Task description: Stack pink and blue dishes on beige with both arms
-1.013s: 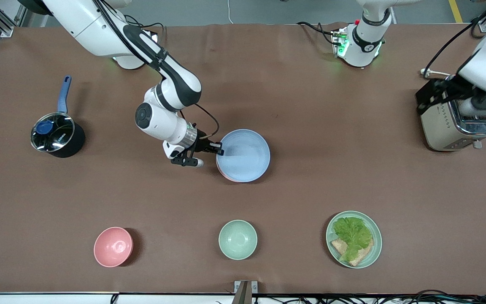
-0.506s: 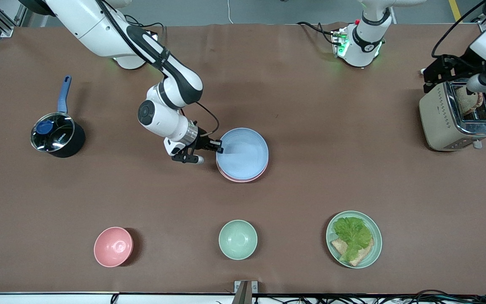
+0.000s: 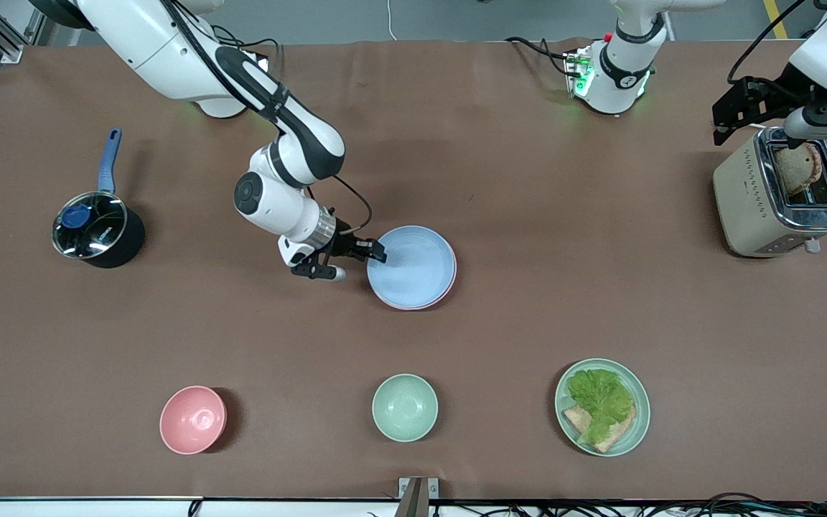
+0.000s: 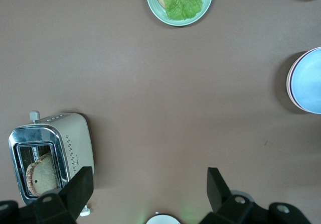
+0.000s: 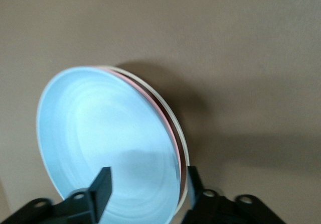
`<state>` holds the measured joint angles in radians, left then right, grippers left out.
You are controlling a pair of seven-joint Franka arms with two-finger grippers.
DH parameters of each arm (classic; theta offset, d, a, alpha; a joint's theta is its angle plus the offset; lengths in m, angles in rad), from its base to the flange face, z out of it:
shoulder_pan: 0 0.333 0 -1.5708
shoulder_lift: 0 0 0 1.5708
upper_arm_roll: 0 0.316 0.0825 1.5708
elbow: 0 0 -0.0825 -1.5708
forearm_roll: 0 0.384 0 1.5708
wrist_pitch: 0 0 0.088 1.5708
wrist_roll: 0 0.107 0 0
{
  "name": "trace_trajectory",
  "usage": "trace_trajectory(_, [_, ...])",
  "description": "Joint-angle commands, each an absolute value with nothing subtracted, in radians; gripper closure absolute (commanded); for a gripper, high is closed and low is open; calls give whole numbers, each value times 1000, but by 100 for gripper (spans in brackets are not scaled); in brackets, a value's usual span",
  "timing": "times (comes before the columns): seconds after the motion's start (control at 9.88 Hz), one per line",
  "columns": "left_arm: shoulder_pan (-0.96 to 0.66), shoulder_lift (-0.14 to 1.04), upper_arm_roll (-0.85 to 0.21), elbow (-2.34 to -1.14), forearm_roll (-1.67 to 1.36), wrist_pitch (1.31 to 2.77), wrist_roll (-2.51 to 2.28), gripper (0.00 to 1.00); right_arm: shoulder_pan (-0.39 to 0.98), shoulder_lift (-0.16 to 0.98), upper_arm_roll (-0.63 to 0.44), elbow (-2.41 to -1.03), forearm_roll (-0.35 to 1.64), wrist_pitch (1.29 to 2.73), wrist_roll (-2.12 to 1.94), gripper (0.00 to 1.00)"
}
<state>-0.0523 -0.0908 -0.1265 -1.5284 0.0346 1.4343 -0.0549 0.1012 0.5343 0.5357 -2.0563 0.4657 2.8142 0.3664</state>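
Brown tabletop mid-table: we've got the blue plate (image 3: 413,266) on the pink plate (image 3: 449,276), with the beige plate's (image 5: 184,148) rim peeking underneath. Our right gripper (image 3: 377,251) straddles the stack's edge, fingers apart. Our left gripper (image 3: 751,118) waits spread over the toaster (image 3: 779,194).

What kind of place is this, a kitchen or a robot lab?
Probably a robot lab set up like a pretend kitchen. Two white arms are fixed to a table covered in brown, with cables along its edge. On it sit a toaster, a pot and stacked plates.
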Motion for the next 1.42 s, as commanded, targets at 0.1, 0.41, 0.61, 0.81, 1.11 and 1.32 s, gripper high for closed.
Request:
trace_trajectory(0.1, [-23,-75,-124,-1566,20,1434,-55,0,2,418,493,-2045,382,2697,360,0])
trace_trajectory(0.41, [-6,-40,-121,-1553,20,1434,-46,0,-17,237,303,-1951,129,2279,368,0])
trace_trajectory(0.61, [14,-38,-121,-1548,18,1434,-37,0,-47,134,201,-1886,-4,2119,364,0])
trace_trajectory(0.81, [28,-25,-121,-1543,21,1436,-32,0,-48,53,78,-1861,-64,2077,347,0])
trace_trajectory(1.11, [26,-11,-121,-1491,29,1430,-21,0,-46,-61,-46,-1765,-45,1796,154,0])
trace_trajectory(1.32, [28,-8,-121,-1483,31,1428,-20,0,-52,-52,-48,-1558,26,1550,137,0])
